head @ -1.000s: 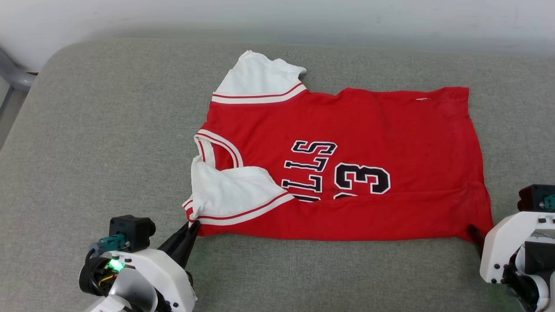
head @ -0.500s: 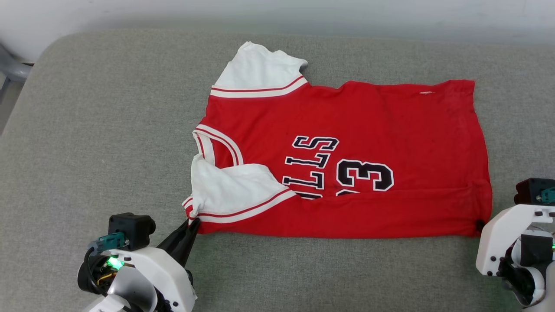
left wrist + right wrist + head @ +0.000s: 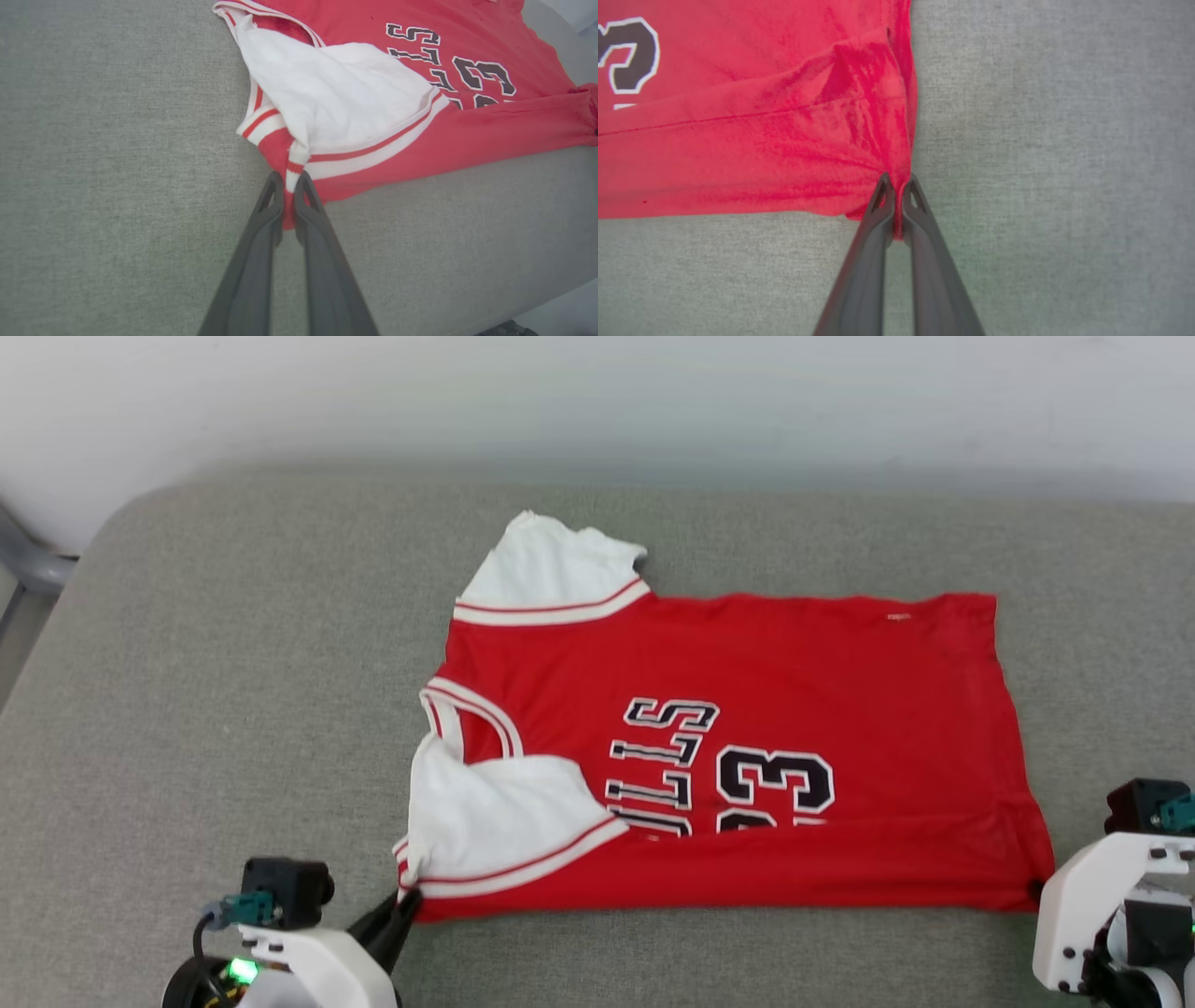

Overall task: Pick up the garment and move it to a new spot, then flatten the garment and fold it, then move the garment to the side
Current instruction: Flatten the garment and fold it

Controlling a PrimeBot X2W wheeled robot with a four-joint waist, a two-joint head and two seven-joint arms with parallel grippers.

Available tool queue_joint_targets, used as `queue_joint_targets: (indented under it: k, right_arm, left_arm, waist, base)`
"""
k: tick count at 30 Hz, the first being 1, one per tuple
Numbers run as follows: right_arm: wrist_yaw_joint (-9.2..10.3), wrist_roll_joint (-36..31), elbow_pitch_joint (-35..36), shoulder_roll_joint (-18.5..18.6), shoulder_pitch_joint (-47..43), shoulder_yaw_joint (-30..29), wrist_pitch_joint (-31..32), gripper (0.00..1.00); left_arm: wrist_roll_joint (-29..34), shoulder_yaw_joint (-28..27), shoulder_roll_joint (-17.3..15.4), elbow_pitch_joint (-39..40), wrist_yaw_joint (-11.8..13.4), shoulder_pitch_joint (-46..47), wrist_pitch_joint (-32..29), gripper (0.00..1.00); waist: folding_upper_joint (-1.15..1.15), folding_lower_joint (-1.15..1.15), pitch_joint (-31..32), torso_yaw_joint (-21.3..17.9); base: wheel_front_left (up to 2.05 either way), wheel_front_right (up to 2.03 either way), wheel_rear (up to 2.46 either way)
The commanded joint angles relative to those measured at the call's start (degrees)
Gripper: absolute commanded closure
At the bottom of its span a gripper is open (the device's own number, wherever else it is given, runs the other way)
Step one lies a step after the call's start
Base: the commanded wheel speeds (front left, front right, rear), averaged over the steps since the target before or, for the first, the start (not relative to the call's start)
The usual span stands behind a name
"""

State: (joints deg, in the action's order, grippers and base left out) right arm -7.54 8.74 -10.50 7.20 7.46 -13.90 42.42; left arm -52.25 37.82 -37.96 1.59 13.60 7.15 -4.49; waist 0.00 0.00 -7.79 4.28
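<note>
Moved: right gripper (image 3: pixel 896 181) has clamped shut since a second ago; head camera shifted too.
Cloth: red shirt (image 3: pixel 747 653) lies flat in the middle of the grey cushion (image 3: pixel 233 709), near edge folded over part of the lettering.
Left side: left gripper (image 3: pixel 289 179) pinches the striped sleeve trim, toward the cushion's near edge.
Right side: right gripper grips the red hem corner, toward the cushion's near edge.

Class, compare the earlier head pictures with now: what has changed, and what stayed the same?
The right gripper closed on the near hem corner of the garment. The head camera moved, so the scene sits lower. Unchanged: left gripper stays clamped at the sleeve corner; garment lies on the grey cushion.
</note>
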Motion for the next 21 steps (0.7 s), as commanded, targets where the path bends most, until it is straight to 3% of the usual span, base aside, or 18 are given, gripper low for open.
queue_joint_targets:
  k: [1, 13, 21]
  right_arm:
    - [0.11, 0.6, 0.9, 0.5, -1.4, 0.0, 0.5, 1.00]
    - [0.11, 3.5, 10.5, 1.5, -12.6, -1.1, 8.0, 1.00]
    - [0.10, 3.7, 10.2, 0.1, -13.5, -0.7, 8.0, 1.00]
  left_arm:
    - [-0.3, 0.2, -0.6, -0.2, 0.1, -1.1, -0.4, 1.00]
    - [-3.1, 2.3, -2.9, 2.5, 1.4, -8.6, -3.7, 1.00]
    - [-3.4, 3.2, -1.1, -1.1, 0.1, -7.5, -3.4, 1.00]
  waist:
    - [0.00, 0.00, 1.7, -0.6]
    - [0.00, 0.00, 5.1, -1.2]
    - [0.00, 0.00, 4.1, -1.1]
  base:
    - [0.00, 0.00, 0.00]
    - [0.00, 0.00, 0.00]
    - [0.00, 0.00, 0.00]
